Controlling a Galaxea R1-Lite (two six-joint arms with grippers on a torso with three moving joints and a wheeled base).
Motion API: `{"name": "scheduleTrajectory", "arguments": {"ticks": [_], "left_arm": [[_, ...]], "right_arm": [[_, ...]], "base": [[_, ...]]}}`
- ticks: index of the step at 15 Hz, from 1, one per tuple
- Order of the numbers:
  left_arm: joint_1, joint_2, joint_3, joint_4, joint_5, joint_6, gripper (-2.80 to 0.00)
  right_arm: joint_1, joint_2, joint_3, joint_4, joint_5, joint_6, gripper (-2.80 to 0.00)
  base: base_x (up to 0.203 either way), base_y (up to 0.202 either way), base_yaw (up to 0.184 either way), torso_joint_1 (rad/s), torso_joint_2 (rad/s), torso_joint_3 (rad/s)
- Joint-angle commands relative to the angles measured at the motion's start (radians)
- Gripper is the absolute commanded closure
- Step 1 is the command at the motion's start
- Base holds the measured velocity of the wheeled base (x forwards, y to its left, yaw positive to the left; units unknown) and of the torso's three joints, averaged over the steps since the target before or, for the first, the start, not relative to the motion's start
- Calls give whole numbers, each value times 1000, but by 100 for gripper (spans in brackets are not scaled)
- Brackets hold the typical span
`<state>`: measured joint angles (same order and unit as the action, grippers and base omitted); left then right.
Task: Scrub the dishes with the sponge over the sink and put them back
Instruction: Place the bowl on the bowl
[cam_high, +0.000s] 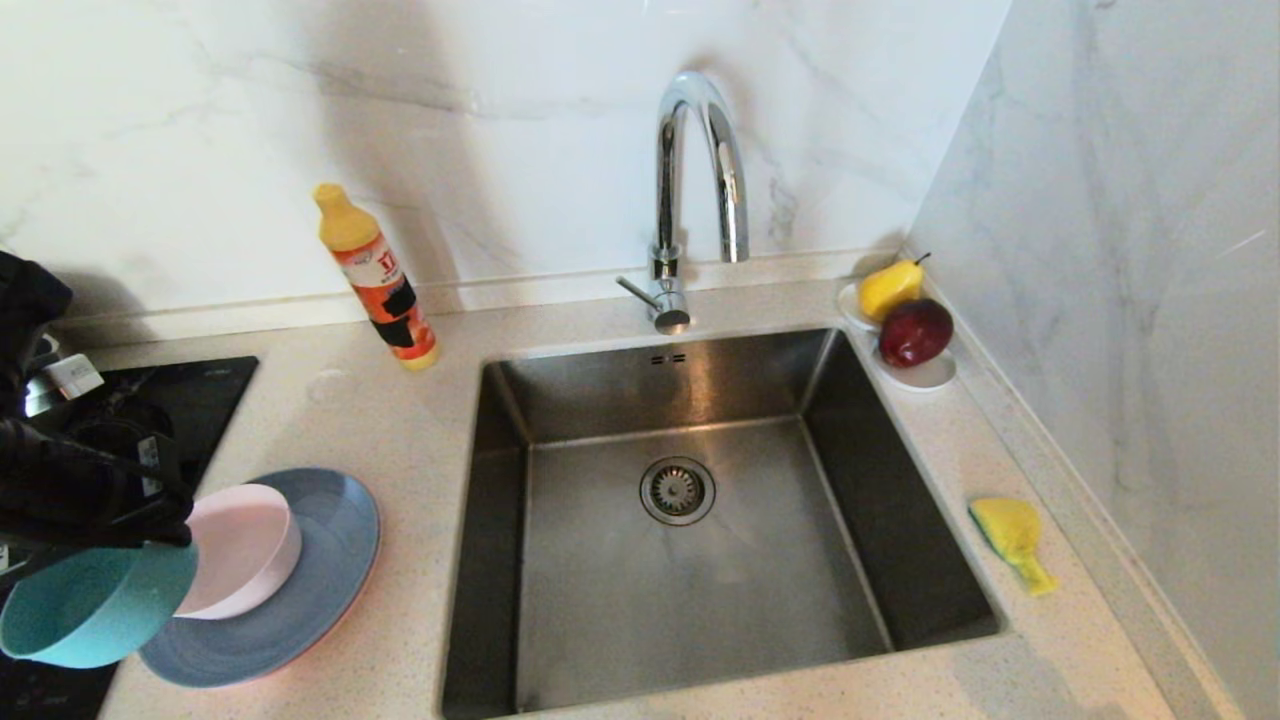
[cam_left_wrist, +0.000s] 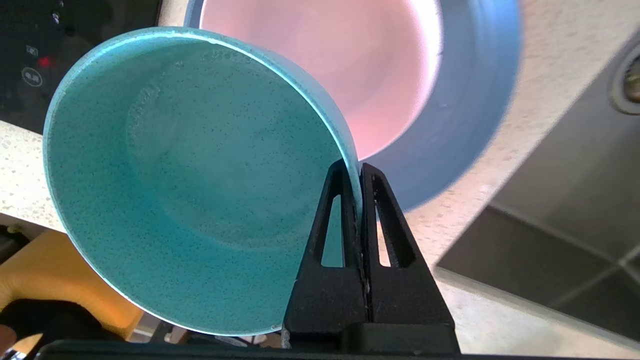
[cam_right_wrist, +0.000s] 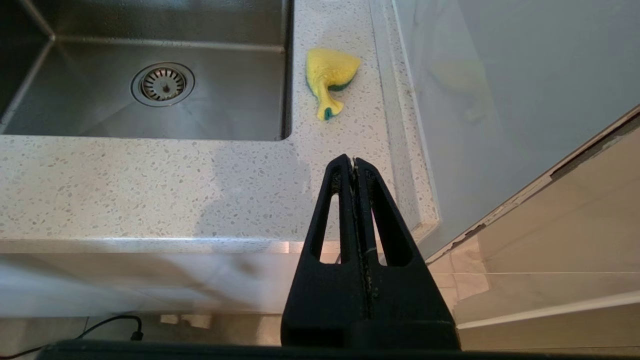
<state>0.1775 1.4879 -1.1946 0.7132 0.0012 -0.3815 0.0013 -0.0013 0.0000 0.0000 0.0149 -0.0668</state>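
Observation:
My left gripper (cam_high: 150, 520) (cam_left_wrist: 357, 165) is shut on the rim of the teal bowl (cam_high: 95, 605) (cam_left_wrist: 190, 200), which hangs tilted at the counter's left edge. Just beside it, the pale pink bowl (cam_high: 245, 550) (cam_left_wrist: 350, 65) sits on the grey-blue plate (cam_high: 320, 560) (cam_left_wrist: 470, 115). A thin pink rim (cam_high: 335, 635) shows under that plate. The steel sink (cam_high: 600, 600) (cam_right_wrist: 225, 115) is empty, with its tap (cam_high: 690, 200) behind it. The yellow sponge (cam_high: 1010, 540) (cam_right_wrist: 330, 75) lies crumpled on the counter to the right of the sink. My right gripper (cam_right_wrist: 354, 160) is shut and empty, below the counter's front right corner.
An orange detergent bottle (cam_high: 378, 280) stands by the back wall. A white saucer (cam_high: 925, 375) with a pear and an apple sits at the sink's back right corner. A black hob (cam_high: 200, 400) lies at the far left. A marble wall (cam_high: 1150, 300) closes the right side.

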Motion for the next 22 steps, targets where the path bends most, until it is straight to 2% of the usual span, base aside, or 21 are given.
{"name": "scheduleTrajectory", "arguments": {"ticks": [1, 3, 10, 16, 19, 22], "left_arm": [[-9, -7, 61, -53, 3, -3, 0], [-21, 10, 102, -137, 6, -9, 0], [-41, 48, 119, -165, 11, -25, 0], [-42, 81, 35, -211, 14, -33, 0], [-41, 132, 29, -223, 16, -33, 0], [-42, 187, 35, -291, 27, -35, 0]], "right_arm": [[0, 0, 0, 0, 0, -1, 0], [0, 0, 0, 0, 0, -1, 0], [0, 0, 0, 0, 0, -1, 0], [0, 0, 0, 0, 0, 1, 0], [0, 0, 0, 0, 0, -1, 0], [0, 0, 0, 0, 0, -1, 0]], "base": [[0, 0, 0, 0, 0, 0], [0, 0, 0, 0, 0, 0], [0, 0, 0, 0, 0, 0], [0, 0, 0, 0, 0, 0], [0, 0, 0, 0, 0, 0], [0, 0, 0, 0, 0, 0]]}}
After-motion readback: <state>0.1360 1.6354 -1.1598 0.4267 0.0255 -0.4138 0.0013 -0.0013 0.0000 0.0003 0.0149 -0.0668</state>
